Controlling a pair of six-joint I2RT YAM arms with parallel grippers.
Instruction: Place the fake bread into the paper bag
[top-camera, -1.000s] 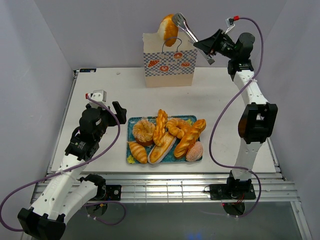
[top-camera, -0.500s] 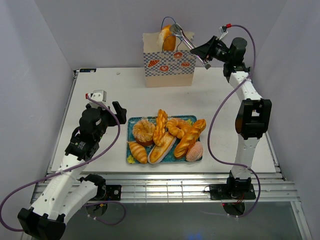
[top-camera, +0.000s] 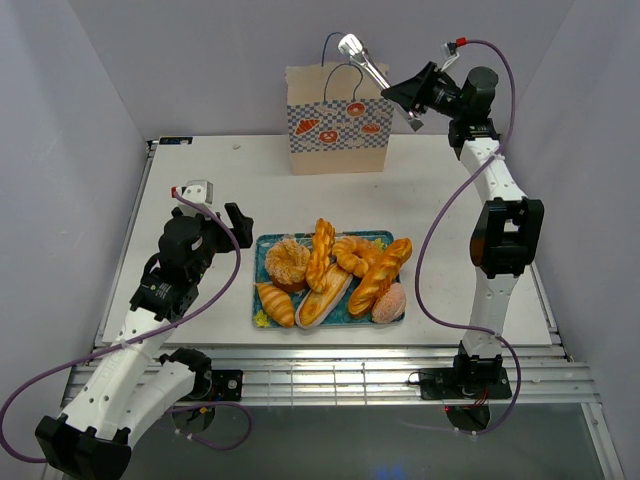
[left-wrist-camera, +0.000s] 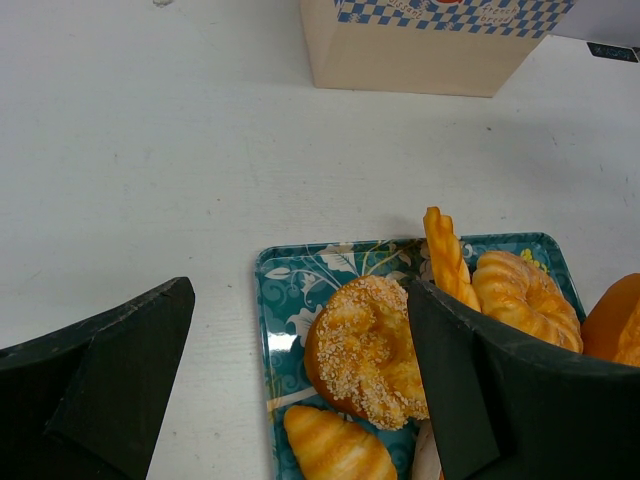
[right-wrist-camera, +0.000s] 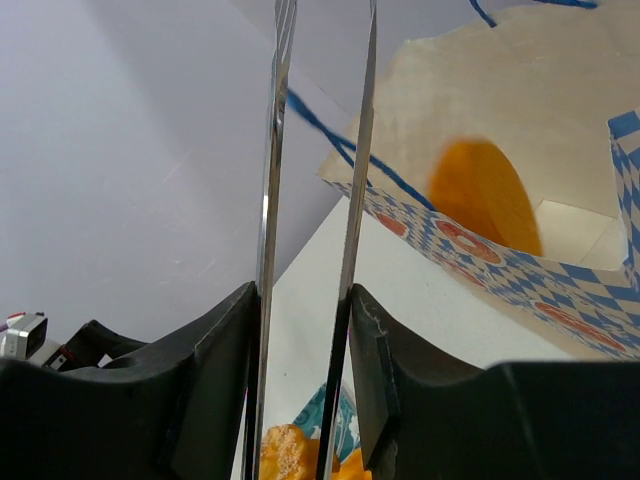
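Right wrist view: the right gripper, fingers clamped on slim metal tongs with tips parted and empty, hangs over the tan kraft paper bag holding one glossy orange toy bread. The tongs are best lifted clear of the blue cord handles. The left gripper, fingers spread wide and empty, hovers by the teal tray of other toy pastries.

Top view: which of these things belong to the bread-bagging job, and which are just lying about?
In the job:
- fake bread piled on the teal tray
- one piece inside the paper bag
- tongs, clamped in the right gripper by the bag's mouth

Not in it:
- teal tray, only carrying the bread
- left gripper, open and empty beside the tray
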